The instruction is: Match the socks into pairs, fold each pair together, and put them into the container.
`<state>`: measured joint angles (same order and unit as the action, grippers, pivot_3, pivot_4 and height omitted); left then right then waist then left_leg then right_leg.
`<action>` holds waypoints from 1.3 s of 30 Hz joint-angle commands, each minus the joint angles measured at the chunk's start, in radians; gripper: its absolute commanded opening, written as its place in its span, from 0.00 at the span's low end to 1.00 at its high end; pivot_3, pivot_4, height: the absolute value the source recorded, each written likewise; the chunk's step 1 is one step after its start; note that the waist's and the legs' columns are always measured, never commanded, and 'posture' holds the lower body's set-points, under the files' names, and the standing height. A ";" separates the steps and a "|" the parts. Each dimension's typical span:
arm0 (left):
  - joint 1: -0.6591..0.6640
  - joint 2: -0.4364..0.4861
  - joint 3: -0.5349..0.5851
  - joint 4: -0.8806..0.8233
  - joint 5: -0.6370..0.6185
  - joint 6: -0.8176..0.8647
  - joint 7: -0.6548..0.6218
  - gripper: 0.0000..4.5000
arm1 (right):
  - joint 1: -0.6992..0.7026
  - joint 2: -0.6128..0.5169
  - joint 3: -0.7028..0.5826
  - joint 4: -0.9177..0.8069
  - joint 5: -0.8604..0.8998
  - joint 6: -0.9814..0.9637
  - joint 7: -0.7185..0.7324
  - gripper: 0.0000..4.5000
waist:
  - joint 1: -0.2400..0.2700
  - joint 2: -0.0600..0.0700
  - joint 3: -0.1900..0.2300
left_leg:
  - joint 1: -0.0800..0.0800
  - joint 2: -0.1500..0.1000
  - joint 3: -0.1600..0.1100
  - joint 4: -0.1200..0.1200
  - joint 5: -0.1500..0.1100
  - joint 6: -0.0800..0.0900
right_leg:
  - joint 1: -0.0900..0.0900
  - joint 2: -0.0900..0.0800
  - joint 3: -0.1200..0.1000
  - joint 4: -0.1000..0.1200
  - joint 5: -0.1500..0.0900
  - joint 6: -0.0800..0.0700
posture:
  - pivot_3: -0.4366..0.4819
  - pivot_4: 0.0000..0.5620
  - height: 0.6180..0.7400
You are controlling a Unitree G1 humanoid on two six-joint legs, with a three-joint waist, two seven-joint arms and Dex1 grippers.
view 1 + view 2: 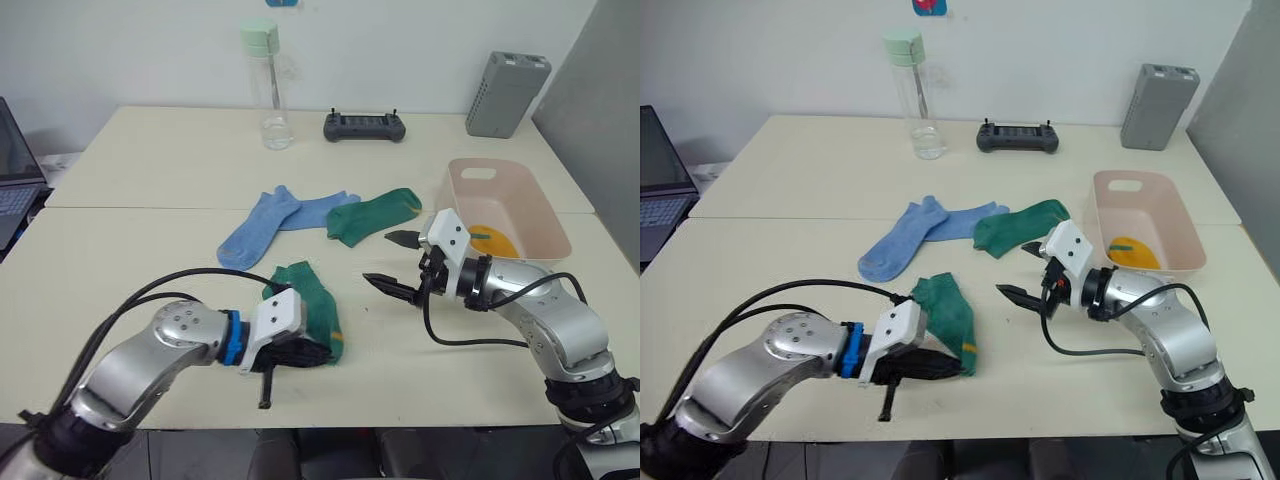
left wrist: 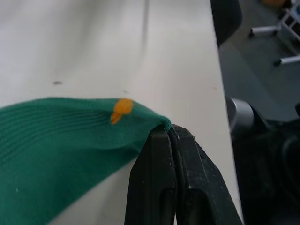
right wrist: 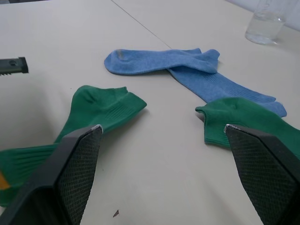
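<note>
Head views: The left claw (image 1: 285, 352) sits in the lower centre of the frame, clenched on the near edge of a dark green sock (image 1: 312, 305) that lies folded on the bench (image 1: 150, 180). The sock's near end is partly hidden behind the claw housing. The right claw (image 1: 402, 264) hovers right of centre with its two black fingers spread apart and nothing between them. A second dark green sock (image 1: 375, 215) lies just above it in the frame. Two light blue socks (image 1: 270, 222) lie crossed at centre, one overlapping the other. The pink container (image 1: 510, 205) stands at the right edge of the bench; a mustard-yellow sock (image 1: 492, 241) lies inside, partly cut off by the container wall and the right arm. Along the upper part of the frame stand a clear bottle (image 1: 268, 85), a black controller (image 1: 364, 126) and a grey box (image 1: 506, 93). A laptop (image 1: 15, 175) is cut off by the left frame edge.

Left wrist view: The two fingers (image 2: 154, 183) are pressed together on the sock's toe end, beside a small yellow mark (image 2: 122, 108). The rest of the sock runs out of the lower left.

Right wrist view: The fingers (image 3: 77, 173) stand wide apart at the lower corners, released. Between them lie both green socks, apart from each other, and the blue pair beyond. The bottle's top is cut off at the upper right.
</note>
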<state>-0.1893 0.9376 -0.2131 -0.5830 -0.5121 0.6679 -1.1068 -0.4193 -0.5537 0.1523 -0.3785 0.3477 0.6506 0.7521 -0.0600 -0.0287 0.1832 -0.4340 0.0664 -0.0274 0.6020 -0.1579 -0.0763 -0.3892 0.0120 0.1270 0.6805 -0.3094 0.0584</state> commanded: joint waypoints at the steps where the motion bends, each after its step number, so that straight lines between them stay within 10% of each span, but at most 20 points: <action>1: 0.024 0.087 0.036 -0.051 0.023 -0.073 -0.083 0.01 | -0.053 0.018 0.072 0.091 -0.051 -0.058 0.036 1.00 | -0.002 0.000 0.000 | 0.000 0.000 0.000 0.000 0.000 0.000 | 0.000 0.000 0.000 0.000 0.000 -0.001 | 0.48 0.27 1.00; 18: 0.030 0.095 0.009 -0.083 0.100 -0.103 -0.061 0.01 | -0.415 0.344 0.235 0.799 -0.170 -0.125 0.166 1.00 | -0.017 0.000 0.001 | 0.000 0.000 -0.001 -0.003 0.000 0.000 | -0.001 0.001 -0.001 0.001 0.002 0.002 | 0.48 0.27 1.00; 32: 0.050 0.094 0.000 -0.045 0.133 -0.162 -0.080 0.00 | -0.510 0.452 0.205 1.064 -0.243 -0.247 0.223 0.01 | -0.028 0.001 0.001 | 0.001 0.001 -0.001 -0.003 0.000 0.000 | 0.000 0.001 -0.001 0.002 0.002 0.003 | 0.48 0.27 1.00; 39: 0.078 0.102 0.021 -0.014 0.149 -0.206 -0.097 0.00 | -0.466 0.422 0.168 0.949 -0.233 -0.221 0.260 0.00 | -0.027 0.001 0.001 | 0.001 0.001 -0.001 -0.004 0.000 0.000 | 0.000 0.002 -0.001 0.002 0.002 0.002 | 0.48 0.27 1.00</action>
<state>-0.1223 1.0332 -0.2097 -0.6002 -0.3699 0.4879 -1.1925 -0.8800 -0.1177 0.3570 0.6264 0.1010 0.4268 1.0199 -0.0875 -0.0278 0.1839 -0.4329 0.0671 -0.0286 0.5983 -0.1578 -0.0762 -0.3895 0.0135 0.1260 0.6824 -0.3072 0.0608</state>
